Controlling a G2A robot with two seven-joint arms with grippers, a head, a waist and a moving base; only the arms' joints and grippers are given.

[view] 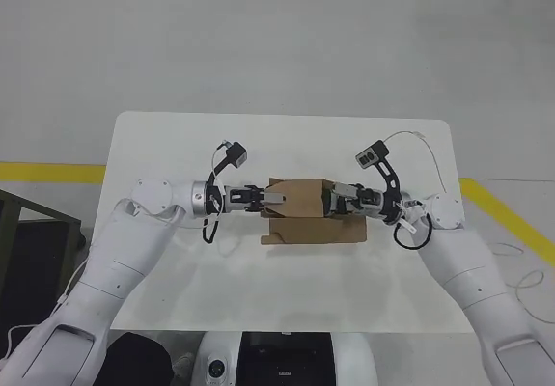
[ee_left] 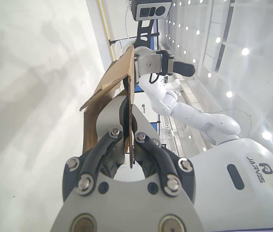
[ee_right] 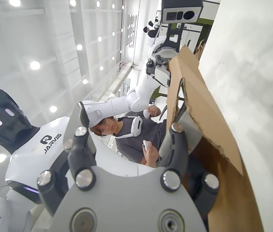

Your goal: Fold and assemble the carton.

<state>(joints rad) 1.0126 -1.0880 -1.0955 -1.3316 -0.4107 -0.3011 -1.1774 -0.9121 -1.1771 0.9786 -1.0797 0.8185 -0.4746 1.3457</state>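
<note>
While the left pincer (ee_left: 128, 112) clenches one end wall of the brown cardboard carton (view: 301, 205) over the white desk (view: 161, 154), the right pincer (ee_right: 130, 115) stands released, one finger inside the far end; pushing outward gently should square it.

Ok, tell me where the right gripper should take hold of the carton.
Probably the thin wall at the right end of the carton, coming in level from the right, one finger each side. That edge faces the open right gripper, and the left gripper is shut on the opposite end likewise.
</note>
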